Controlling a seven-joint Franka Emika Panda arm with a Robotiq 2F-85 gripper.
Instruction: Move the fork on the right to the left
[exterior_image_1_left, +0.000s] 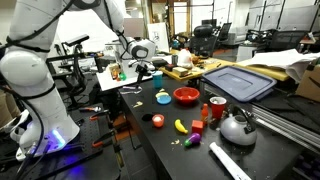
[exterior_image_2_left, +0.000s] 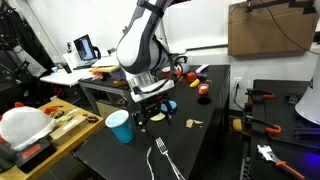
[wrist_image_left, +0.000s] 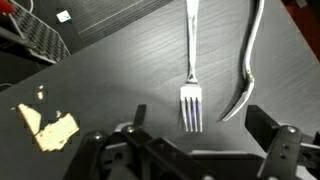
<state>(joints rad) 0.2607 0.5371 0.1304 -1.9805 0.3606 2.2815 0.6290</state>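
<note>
My claw spread wide over dark wood-grain tabletop, straight glossy steel fork beside curved fork (apparently on edge), tines toward claw.

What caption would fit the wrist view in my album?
Open claw above one fork, a second fork beside it, on a dark table.

an exterior view is looking along the bench from mid distance, the arm standing at frame left. an exterior view is facing the arm across the bench, closer in. both are sharing arm and benchtop. the wrist view is looking straight down, close, jaws lining its lower edge.
</note>
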